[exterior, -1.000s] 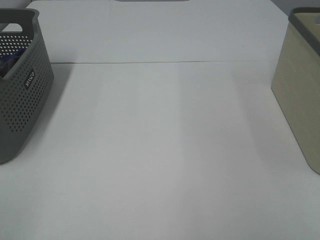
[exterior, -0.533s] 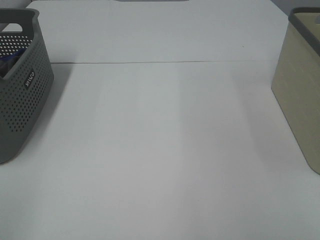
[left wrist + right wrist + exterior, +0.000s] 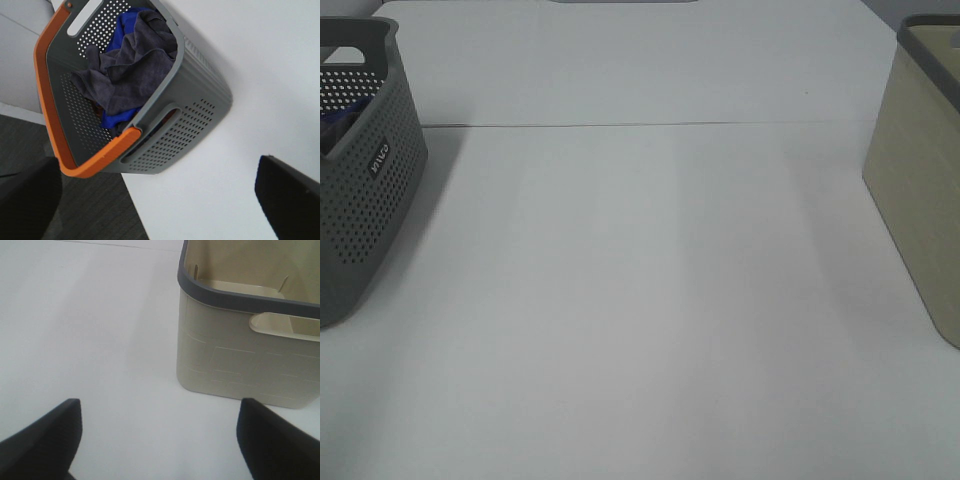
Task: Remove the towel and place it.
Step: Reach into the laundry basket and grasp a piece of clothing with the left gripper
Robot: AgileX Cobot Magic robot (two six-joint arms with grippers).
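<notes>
Left gripper [image 3: 157,172]: jaws spread wide and holding nothing, its two dark fingers [image 3: 287,195] showing only at opposite corners of the left wrist view, poised above the grey perforated basket [image 3: 200,100]. Right gripper [image 3: 160,405]: likewise wide apart and empty, its dark fingers [image 3: 45,440] framing bare white tabletop, with the beige basket [image 3: 235,365] just beyond them. The towel [image 3: 132,70], a dark charcoal terry cloth, lies crumpled inside the grey basket, heaped over a blue cloth [image 3: 125,27] that shows above and below its folds; one fold of the towel rests against the basket's rim. An orange band [image 3: 45,95] runs along part of that rim and one handle edge, and slot handles are cut into the end walls. The beige basket has a dark grey rim [image 3: 240,297] and a moulded panel pattern on its side; the part of its interior that shows holds nothing. In the high view, neither arm appears: the grey basket [image 3: 365,200] stands at 9 o'clock on the white table [image 3: 640,300], cut by the frame edge, with a small dark label [image 3: 379,159] on its wall and a sliver of blue inside, while the beige basket [image 3: 920,180] stands at 3 o'clock, well apart from it. A thin seam [image 3: 640,124] crosses the table towards 12 o'clock. Dark floor [image 3: 100,215] shows beside the table edge in the left wrist view.
</notes>
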